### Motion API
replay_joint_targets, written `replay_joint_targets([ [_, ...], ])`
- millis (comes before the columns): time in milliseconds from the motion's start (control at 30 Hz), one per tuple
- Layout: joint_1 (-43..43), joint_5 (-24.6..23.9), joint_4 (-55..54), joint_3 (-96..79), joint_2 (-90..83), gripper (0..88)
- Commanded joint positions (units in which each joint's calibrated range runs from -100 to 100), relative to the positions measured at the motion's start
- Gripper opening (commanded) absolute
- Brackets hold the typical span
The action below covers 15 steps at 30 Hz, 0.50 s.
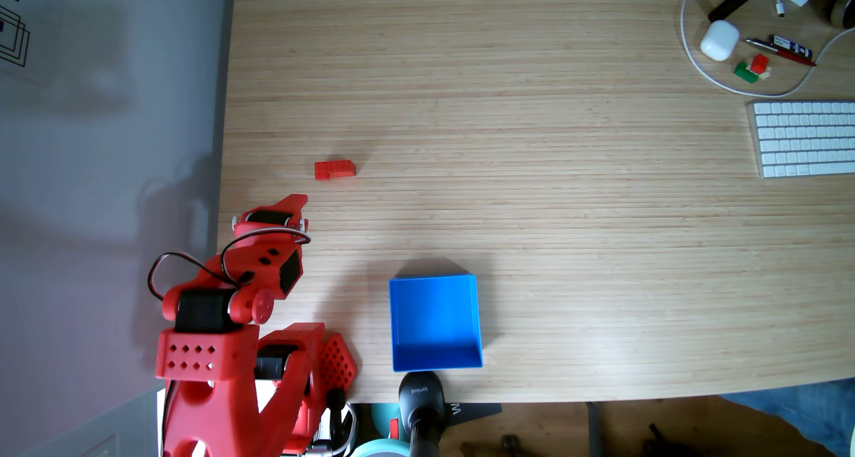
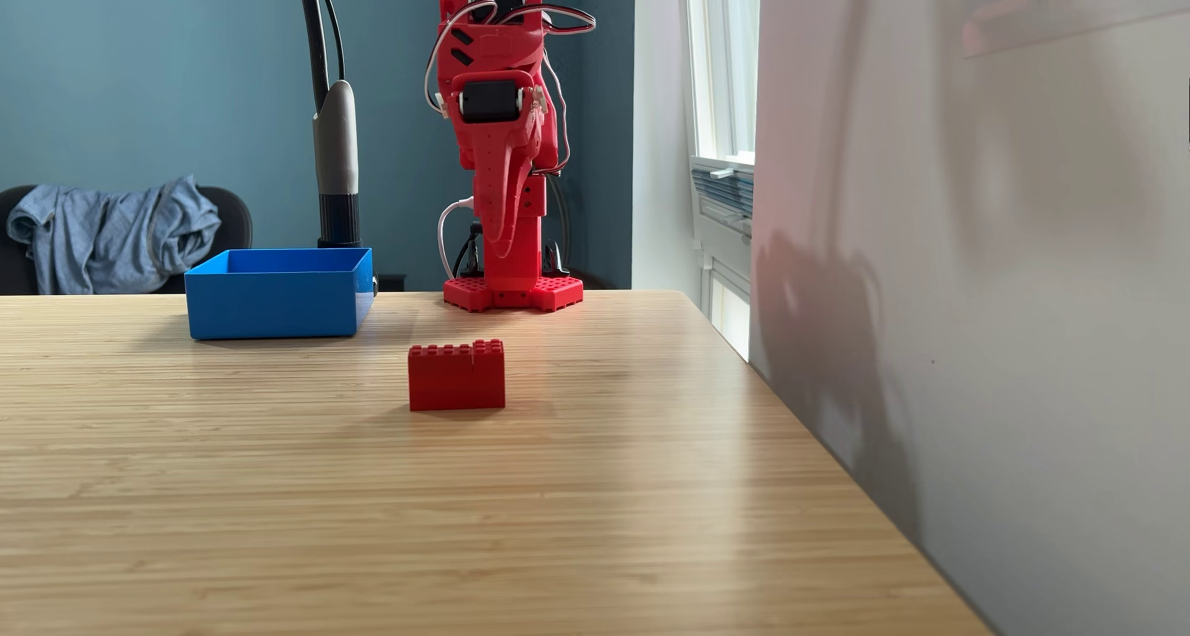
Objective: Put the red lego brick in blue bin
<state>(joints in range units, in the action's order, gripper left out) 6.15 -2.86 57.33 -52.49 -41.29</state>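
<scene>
The red lego brick (image 1: 335, 169) lies alone on the wooden table, stepped in outline; in the low fixed view the brick (image 2: 456, 376) stands in front of the arm. The blue bin (image 1: 434, 322) sits empty near the table's front edge, and appears left of the arm as the bin (image 2: 278, 293). My red gripper (image 1: 298, 201) hangs folded down well out from the arm's base, short of the brick and apart from it. Seen from the front, the gripper (image 2: 503, 246) points downward with its fingers part open, holding nothing.
A white keyboard (image 1: 805, 138), a white case (image 1: 719, 40), pens and a small red-and-green piece (image 1: 752, 68) lie at the far right. A black camera stand (image 1: 421, 406) rises beside the bin. A grey wall (image 2: 966, 256) borders the table.
</scene>
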Motion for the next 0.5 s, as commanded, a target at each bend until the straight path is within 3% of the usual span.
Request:
replay_joint_targets([
  [0,1.24,0.54,-0.93,9.84,6.41,17.6],
  [467,1.89,2.83,-0.77,27.53,28.36,20.1],
])
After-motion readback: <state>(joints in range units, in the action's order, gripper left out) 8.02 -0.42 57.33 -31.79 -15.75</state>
